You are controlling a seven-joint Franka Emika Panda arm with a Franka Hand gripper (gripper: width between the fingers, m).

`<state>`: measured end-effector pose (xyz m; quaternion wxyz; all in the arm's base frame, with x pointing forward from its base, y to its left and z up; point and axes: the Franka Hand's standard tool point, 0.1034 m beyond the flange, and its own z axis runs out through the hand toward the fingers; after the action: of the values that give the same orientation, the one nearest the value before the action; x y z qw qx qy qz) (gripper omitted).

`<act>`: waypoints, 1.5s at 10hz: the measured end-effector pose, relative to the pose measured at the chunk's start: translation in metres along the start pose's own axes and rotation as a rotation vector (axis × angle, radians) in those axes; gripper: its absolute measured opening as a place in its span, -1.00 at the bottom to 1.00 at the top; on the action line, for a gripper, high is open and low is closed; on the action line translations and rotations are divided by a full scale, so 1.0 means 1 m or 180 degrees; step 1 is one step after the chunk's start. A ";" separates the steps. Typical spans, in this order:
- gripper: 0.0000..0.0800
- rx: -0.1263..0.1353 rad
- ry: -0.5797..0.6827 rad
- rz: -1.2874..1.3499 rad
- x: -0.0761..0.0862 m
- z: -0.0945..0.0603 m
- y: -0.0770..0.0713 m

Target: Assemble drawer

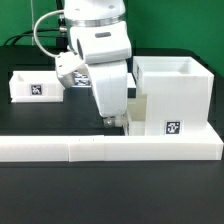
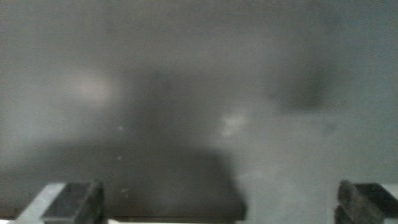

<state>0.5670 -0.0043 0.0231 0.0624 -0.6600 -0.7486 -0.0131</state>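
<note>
The drawer's tall white case [image 1: 172, 92] stands at the exterior view's right, with a black-and-white tag [image 1: 173, 128] on its front. One small white tray [image 1: 33, 86] with a tag sits far off at the left. A second tagged white part [image 1: 70, 73] shows just behind the arm. My gripper [image 1: 112, 122] points down, low over the black table, close to the case's left side, where a lower white block [image 1: 138, 108] juts out. In the wrist view the gripper [image 2: 217, 205] is open, its fingertips [image 2: 68, 202] wide apart. The picture is blurred grey with a dark patch between the fingers.
The long low white L-shaped border wall [image 1: 110, 150] runs along the front, just before the gripper and the case. The black table [image 1: 40, 120] lies between the left tray and the arm. Black cables hang behind the arm.
</note>
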 end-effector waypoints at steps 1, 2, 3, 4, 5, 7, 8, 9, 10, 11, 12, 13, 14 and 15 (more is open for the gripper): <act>0.62 -0.0001 0.0005 0.0004 0.003 0.000 0.001; 0.62 0.0001 0.0007 0.0026 0.008 0.000 0.001; 0.62 0.0009 0.0006 0.0037 0.012 0.000 0.002; 0.62 0.0044 -0.0007 0.0100 0.013 -0.001 0.002; 0.62 0.0072 -0.0019 0.0129 0.013 -0.002 0.002; 0.62 0.0065 -0.0021 0.0133 0.008 -0.004 0.002; 0.62 0.0064 -0.0023 0.0037 -0.003 -0.005 0.000; 0.62 0.0051 -0.0030 -0.0077 -0.021 -0.008 -0.002; 0.62 0.0022 -0.0042 -0.0174 -0.040 -0.016 -0.004; 0.62 -0.0007 -0.0060 -0.0235 -0.053 -0.026 -0.005; 0.62 -0.0067 -0.0096 -0.0238 -0.068 -0.041 -0.006; 0.62 -0.0149 -0.0127 -0.0183 -0.081 -0.053 -0.012; 0.62 -0.0260 -0.0173 -0.0122 -0.090 -0.062 -0.023; 0.62 -0.0329 -0.0199 -0.0071 -0.092 -0.063 -0.039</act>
<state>0.5439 -0.1065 0.0783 0.0047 -0.6540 -0.7558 -0.0318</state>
